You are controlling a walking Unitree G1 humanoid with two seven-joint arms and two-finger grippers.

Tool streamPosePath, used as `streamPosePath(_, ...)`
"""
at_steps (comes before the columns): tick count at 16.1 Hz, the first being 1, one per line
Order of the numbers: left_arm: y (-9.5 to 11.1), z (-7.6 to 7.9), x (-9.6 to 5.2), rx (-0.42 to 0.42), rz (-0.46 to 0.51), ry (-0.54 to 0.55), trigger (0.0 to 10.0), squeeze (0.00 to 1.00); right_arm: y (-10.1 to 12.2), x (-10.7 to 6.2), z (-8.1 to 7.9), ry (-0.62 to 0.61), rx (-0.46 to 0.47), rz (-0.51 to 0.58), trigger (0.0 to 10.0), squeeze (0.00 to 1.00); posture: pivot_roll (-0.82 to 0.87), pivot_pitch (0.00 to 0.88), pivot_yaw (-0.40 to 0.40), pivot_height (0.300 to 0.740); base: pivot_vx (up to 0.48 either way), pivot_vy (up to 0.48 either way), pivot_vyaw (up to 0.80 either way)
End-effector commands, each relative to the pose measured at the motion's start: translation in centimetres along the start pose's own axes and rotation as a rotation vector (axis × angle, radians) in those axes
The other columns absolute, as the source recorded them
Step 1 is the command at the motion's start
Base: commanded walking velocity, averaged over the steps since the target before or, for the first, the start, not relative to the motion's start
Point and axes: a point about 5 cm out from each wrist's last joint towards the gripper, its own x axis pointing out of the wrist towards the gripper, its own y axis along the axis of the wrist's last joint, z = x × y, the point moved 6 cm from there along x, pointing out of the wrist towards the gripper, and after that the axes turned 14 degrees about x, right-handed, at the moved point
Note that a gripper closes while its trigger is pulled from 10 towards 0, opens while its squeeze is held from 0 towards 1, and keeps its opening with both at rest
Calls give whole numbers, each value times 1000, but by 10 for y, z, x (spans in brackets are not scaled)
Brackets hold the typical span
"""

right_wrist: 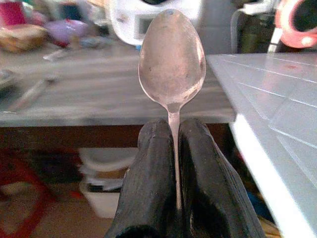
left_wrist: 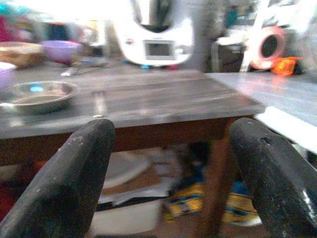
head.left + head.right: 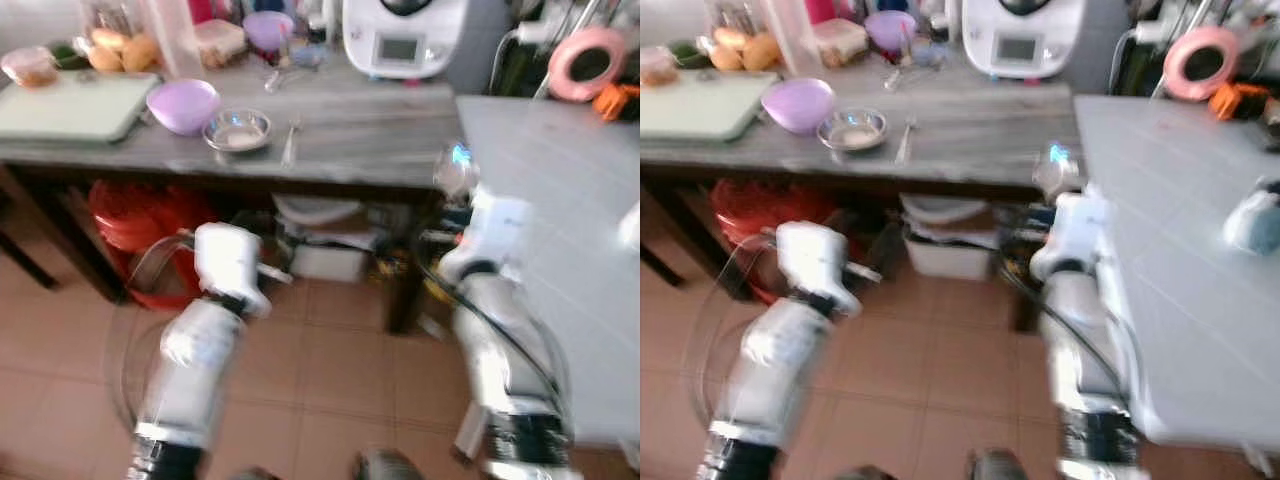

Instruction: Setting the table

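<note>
A grey table [image 3: 560, 200] stands on the robot's right, a wooden counter [image 3: 360, 140] ahead. The right gripper [image 1: 174, 144] is clamped on a spoon [image 1: 172, 59], bowl up near the table's corner, likely for laying there. The left gripper [image 2: 171, 173] hangs spread, empty.

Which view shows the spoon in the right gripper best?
The right wrist view: the spoon stands sharp, bowl up, its handle pinched between the right gripper's shut fingers. In the eye views it is just a blurred glint beside the grey table.
</note>
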Motion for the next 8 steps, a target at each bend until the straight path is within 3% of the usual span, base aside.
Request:
streamPosePath(1,2,-14,-3,34,1,34,10000,0,8,1,-17,47,14,32,10000,0,5,0,4,740,461,0,0)
streamPosePath(8,1,-13,-3,40,-2,31,10000,0,6,1,-19,54,17,29,10000,0,8,0,10,740,475,0,0)
